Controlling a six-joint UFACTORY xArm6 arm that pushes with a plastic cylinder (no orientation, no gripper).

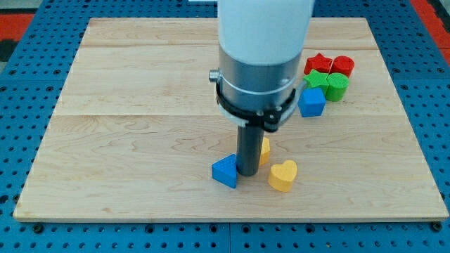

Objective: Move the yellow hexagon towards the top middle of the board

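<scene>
Your yellow hexagon (265,150) sits just below the board's middle, and you see only a sliver of it: the rod hides most of it, so whether it touches the rod cannot be told. My tip (247,173), a bare rod with nothing to open or close, is on the wood at the hexagon's lower left, which would suit a shove up the view. A blue triangular block (226,171) crowds the tip's left side, seemingly touching, and a yellow heart (283,176) lies just to the lower right of the hexagon. Above, the wooden board (140,84) looks open toward the top middle, though the arm hides part of that lane. The cluster of red star (318,64), red block (342,66), two green blocks (328,82) and blue cube (311,102) sits well to the right of that path.
</scene>
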